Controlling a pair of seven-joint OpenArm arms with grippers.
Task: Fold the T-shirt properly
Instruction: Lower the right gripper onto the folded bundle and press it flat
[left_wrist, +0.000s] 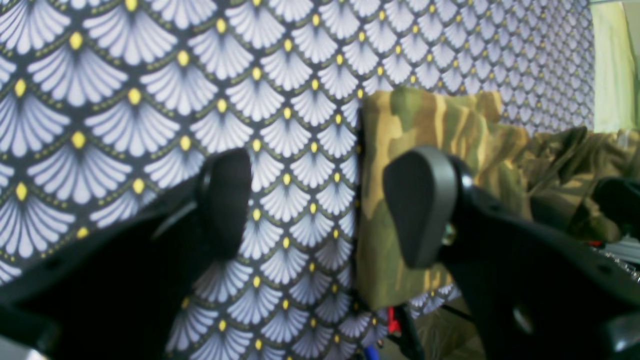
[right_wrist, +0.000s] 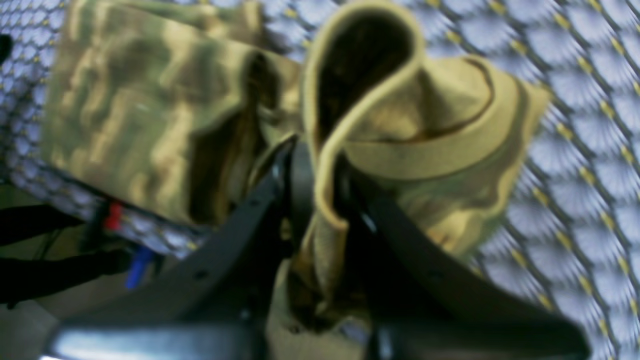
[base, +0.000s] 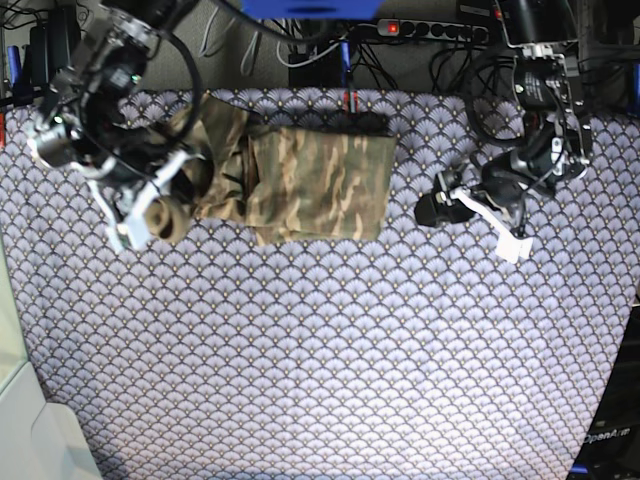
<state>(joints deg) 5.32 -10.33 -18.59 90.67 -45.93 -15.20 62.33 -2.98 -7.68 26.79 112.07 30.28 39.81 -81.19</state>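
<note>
The camouflage T-shirt (base: 320, 180) lies partly folded at the back middle of the purple scallop-patterned cloth (base: 300, 350). Its left end is bunched and lifted off the cloth. My right gripper (base: 150, 210) is shut on that bunch. In the right wrist view a rolled hem of the T-shirt (right_wrist: 150, 125) loops up out of the right gripper (right_wrist: 320, 200). My left gripper (base: 437, 200) hovers open over the cloth, to the right of the shirt and apart from it. In the left wrist view the left gripper (left_wrist: 322, 205) holds nothing, and the T-shirt's (left_wrist: 425, 125) folded edge lies just behind its right finger (left_wrist: 420, 205).
A power strip (base: 430, 28) and tangled cables run along the back edge behind the cloth. Cable ends in red and blue hang at the cloth's back edge (right_wrist: 115, 215). A pale surface (base: 20, 400) borders the cloth at the front left.
</note>
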